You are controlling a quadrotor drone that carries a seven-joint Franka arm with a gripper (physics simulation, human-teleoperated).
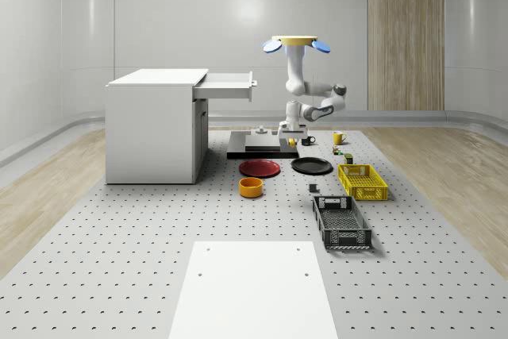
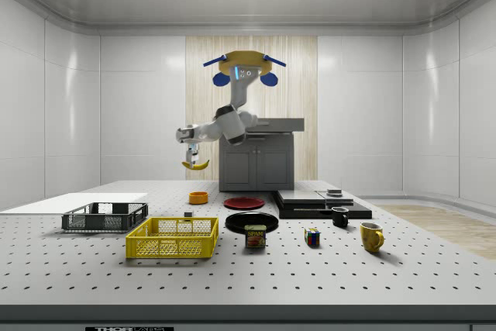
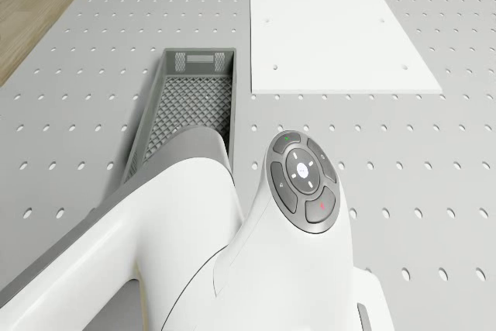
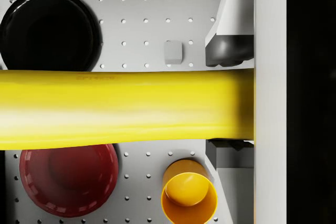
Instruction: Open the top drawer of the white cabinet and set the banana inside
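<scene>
Your banana (image 4: 126,109) lies clamped crosswise between the gripper (image 2: 193,147) jaws, hanging in the air left of centre in the side view, well above the table (image 2: 434,269). The whole-scene view shows you what that one hides: the white cabinet (image 1: 151,129) with its top drawer (image 1: 226,85) pulled out, and the drone (image 1: 294,43) hovering to its right. The wrist view adds the red plate (image 4: 68,179), black plate (image 4: 50,30) and orange bowl (image 4: 189,195) below.
</scene>
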